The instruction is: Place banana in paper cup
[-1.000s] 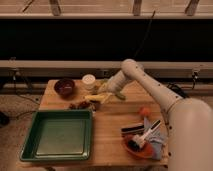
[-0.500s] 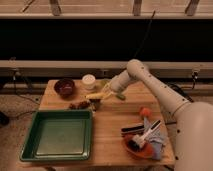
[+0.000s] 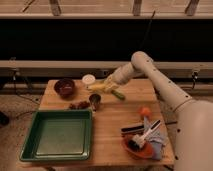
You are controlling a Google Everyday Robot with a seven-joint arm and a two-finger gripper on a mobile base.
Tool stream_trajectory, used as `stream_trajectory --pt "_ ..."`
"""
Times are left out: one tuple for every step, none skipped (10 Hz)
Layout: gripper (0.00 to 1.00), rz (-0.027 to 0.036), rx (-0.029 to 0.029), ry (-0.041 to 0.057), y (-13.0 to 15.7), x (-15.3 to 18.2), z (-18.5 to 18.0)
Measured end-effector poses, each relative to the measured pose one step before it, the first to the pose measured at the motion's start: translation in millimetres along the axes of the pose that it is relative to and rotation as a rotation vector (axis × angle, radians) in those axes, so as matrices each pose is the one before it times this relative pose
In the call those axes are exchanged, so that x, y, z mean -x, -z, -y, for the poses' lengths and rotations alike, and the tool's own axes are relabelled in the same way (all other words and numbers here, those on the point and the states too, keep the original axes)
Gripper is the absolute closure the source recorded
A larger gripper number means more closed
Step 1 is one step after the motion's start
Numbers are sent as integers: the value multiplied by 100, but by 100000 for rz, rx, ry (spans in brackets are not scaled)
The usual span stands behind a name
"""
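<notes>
The pale yellow banana [image 3: 98, 88] hangs in my gripper [image 3: 107, 84], lifted off the wooden table [image 3: 110, 120] and pointing left. Its left end sits directly in front of the white paper cup [image 3: 89, 79], which stands upright at the table's back edge. My arm reaches in from the right. The gripper is shut on the banana's right end.
A dark red bowl [image 3: 65, 87] stands left of the cup. A small metal cup [image 3: 95, 102] and dark red bits [image 3: 78, 105] lie in front. A green vegetable [image 3: 119, 94] lies below the gripper. A green tray [image 3: 57, 134] is front left and an orange bowl with utensils [image 3: 141, 145] front right.
The gripper has lifted the banana off the table and carried it up and back toward the paper cup.
</notes>
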Motion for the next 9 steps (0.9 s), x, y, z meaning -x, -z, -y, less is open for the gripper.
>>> stream_trajectory --pt "100 98 -979 -400 192 -297 1546" --pt "100 -23 -591 -422 -64 -370 1407" --pt "100 -140 -519 -360 -56 -265 1179" --pt "100 -254 -531 -291 -285 -227 1676" --pt "100 -26 -74 -6 -405 40 1091" --pt "100 -43 -238 94 -237 128 530" --pt "100 -99 -445 691 -310 499 513" --pt "100 -277 -206 1089 -328 568 178" --pt "100 -137 -72 1132 -293 581 53"
